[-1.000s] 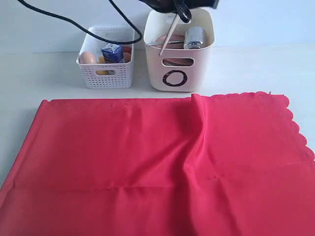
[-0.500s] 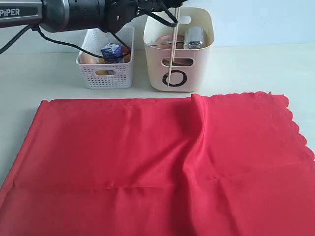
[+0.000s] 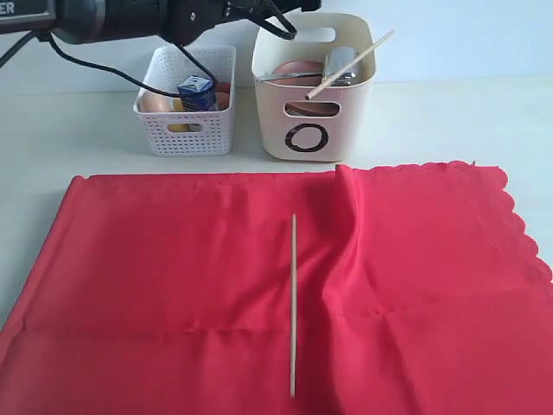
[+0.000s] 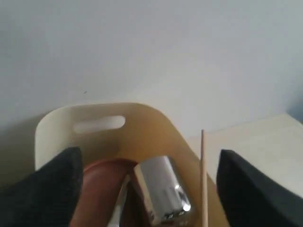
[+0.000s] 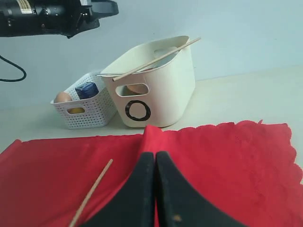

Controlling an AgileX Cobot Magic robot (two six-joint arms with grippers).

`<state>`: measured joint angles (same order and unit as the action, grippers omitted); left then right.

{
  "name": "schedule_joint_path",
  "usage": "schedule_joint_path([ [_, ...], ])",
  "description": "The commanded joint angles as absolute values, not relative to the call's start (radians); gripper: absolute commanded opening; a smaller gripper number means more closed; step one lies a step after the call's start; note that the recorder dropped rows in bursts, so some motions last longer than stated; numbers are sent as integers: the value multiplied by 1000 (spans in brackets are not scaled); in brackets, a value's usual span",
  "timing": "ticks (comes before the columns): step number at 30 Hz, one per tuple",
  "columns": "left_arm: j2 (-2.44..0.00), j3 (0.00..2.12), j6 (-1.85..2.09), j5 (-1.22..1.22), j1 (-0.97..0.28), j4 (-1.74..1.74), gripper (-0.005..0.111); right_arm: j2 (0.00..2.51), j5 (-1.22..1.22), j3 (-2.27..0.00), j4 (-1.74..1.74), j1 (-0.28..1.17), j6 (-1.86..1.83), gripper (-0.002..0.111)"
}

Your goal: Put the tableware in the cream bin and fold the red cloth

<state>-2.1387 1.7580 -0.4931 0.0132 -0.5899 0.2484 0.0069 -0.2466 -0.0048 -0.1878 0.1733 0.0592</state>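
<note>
One red cloth (image 3: 155, 277), the nearest item, lies spread open and unfolded on the tabletop (image 3: 449, 121). Its scalloped edge runs down the right side, and a raised crease climbs from the middle to the far hem.

We note one chopstick (image 3: 294, 307) lying straight on it, pointing away from us, just left of that crease.

Right fingers (image 5: 137, 198): pressed together over the cloth's near part, nothing seen between them. Whether they touch the fabric we cannot tell.

Beyond the far hem we list two containers side by side, apart from each other.

Cream bin (image 3: 333, 121), on the right, near the hem, black "O" facing us. Inside it we count a brown plate (image 3: 294, 67) and a steel cup (image 3: 343, 62). A second chopstick (image 3: 350, 65) rests slantwise across its rim, its far end jutting out past the right wall.

White perforated basket (image 3: 186, 130), on the left. A milk carton (image 3: 195, 92) and an egg (image 3: 154, 101) show above its wall.

Farthest, left fingers (image 4: 47, 189): held wide apart above the cream bin's opening, gripping nothing, with the black left arm (image 3: 121, 17) reaching in from the left.
</note>
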Motion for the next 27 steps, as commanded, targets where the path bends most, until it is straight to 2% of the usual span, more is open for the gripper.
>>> schedule_joint_path([
  [1,-2061,1765,-431,-271,-590,250,43,0,-239,0,-185,173,53,0],
  [4,-2023,1765,-292,-453,-603,252,7,0,-239,0,-185,173,53,0],
  [5,-2013,1765,-266,-509,-607,252,1,0,-239,0,-185,173,53,0],
  [11,-1985,1765,-225,-647,-610,221,1,0,-239,0,-185,173,53,0],
  [17,-1983,1765,135,-776,-649,-93,1,0,-239,0,-185,173,53,0],
  [22,-1983,1754,117,-950,-676,-117,1,0,-239,0,-185,173,53,0],
  [24,-1992,1737,92,-1018,-685,-117,5,0,-239,0,-185,173,53,0],
  [27,-2029,1702,55,-1074,-697,-120,18,0,-239,0,-185,173,53,0],
])
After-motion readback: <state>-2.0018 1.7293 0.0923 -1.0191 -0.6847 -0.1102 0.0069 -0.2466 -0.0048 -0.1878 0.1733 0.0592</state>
